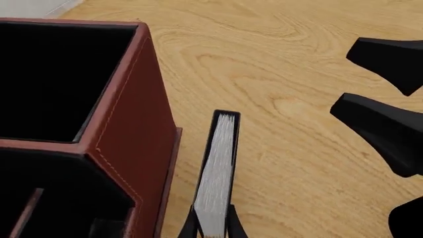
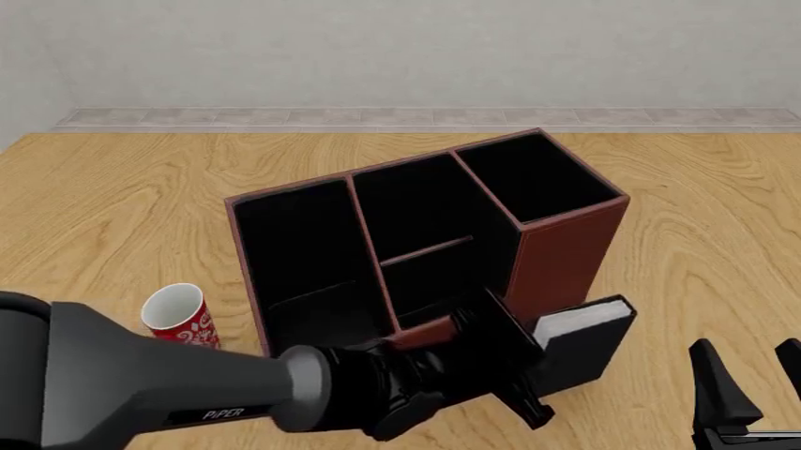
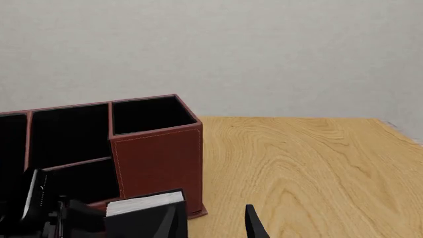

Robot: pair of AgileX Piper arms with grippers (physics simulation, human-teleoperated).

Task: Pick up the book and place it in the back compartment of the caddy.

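Low and right of centre in the front view, the book [image 2: 582, 330] stands page edges up, just beside the caddy [image 2: 561, 253] at its near right corner, its long axis running left to right and rising slightly rightward. The left gripper [image 2: 520, 361] is clamped on its covers. At the frame's lower right, the right gripper [image 2: 751, 375] hangs with fingers apart over the table [image 2: 113, 206]
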